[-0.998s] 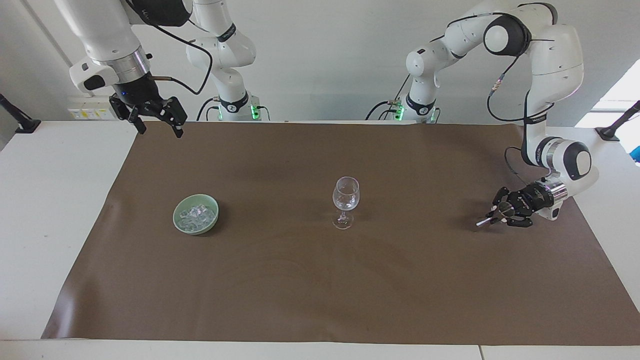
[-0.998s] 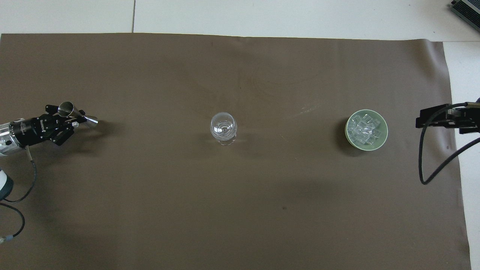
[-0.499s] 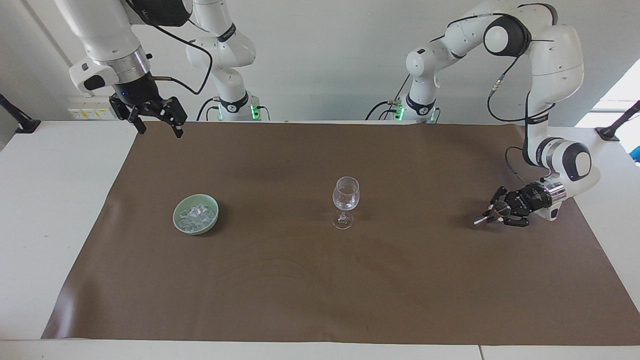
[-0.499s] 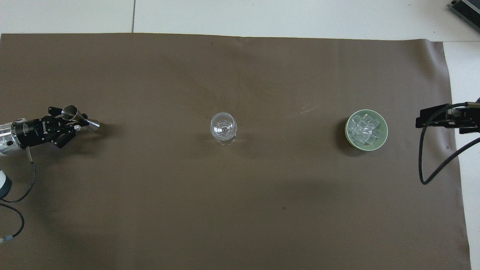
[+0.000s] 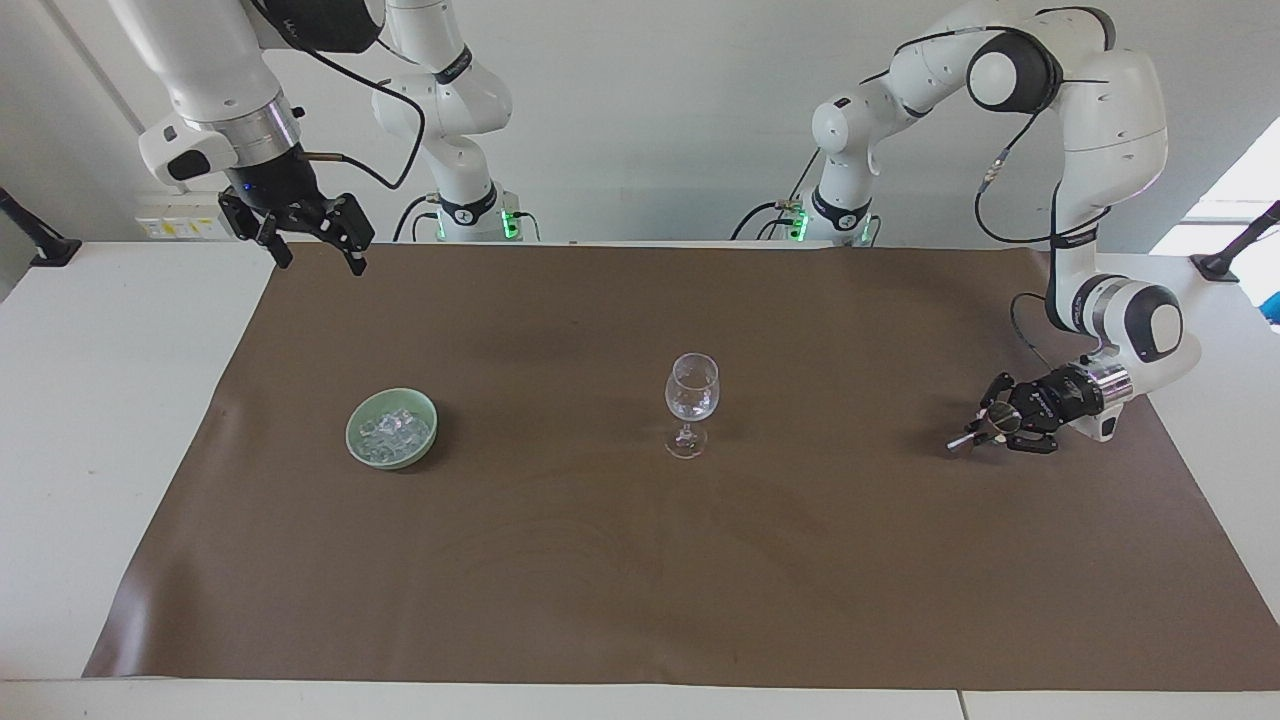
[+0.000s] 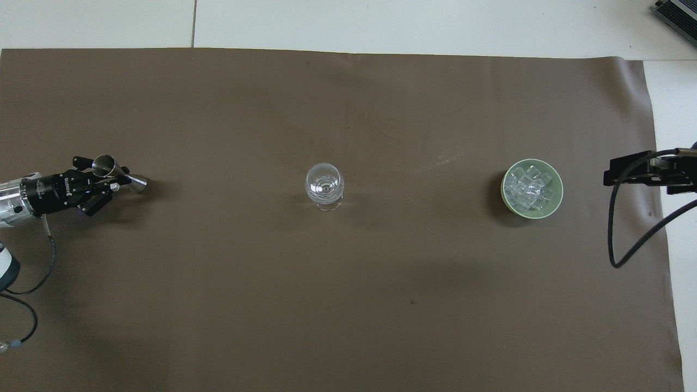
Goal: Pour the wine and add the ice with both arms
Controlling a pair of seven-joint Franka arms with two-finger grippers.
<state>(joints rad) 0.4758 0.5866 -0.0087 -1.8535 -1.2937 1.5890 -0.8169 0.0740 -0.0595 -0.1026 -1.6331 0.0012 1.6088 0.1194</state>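
Table (image 5: 100,400): white top, largely covered by a brown mat (image 5: 640,560).

Wine glass (image 5: 691,403): clear, stemmed, upright at the middle of the mat. Clear liquid can be made out in its bowl.

Bowl (image 5: 353,445): pale green, shallow, standing on the mat toward the right arm's end of the table, well apart from the wine glass.

Ice (image 5: 394,429): heap of small clear cubes lying inside the bowl, filling most of it.

Jigger (image 6: 117,170): small double-cone metal measure, tilted steeply, its lower cone close to the mat; contact with the mat cannot be told.

Left gripper (image 5: 990,428): low over the mat at the left arm's end of the table, wrist lying nearly level, fingers clamped on the jigger at its narrow waist.

Right gripper (image 5: 318,245): raised high over the mat's short edge at the right arm's end, fingers spread wide apart, holding nothing. This arm waits; only its black fingers and cable show at the overhead view's edge.
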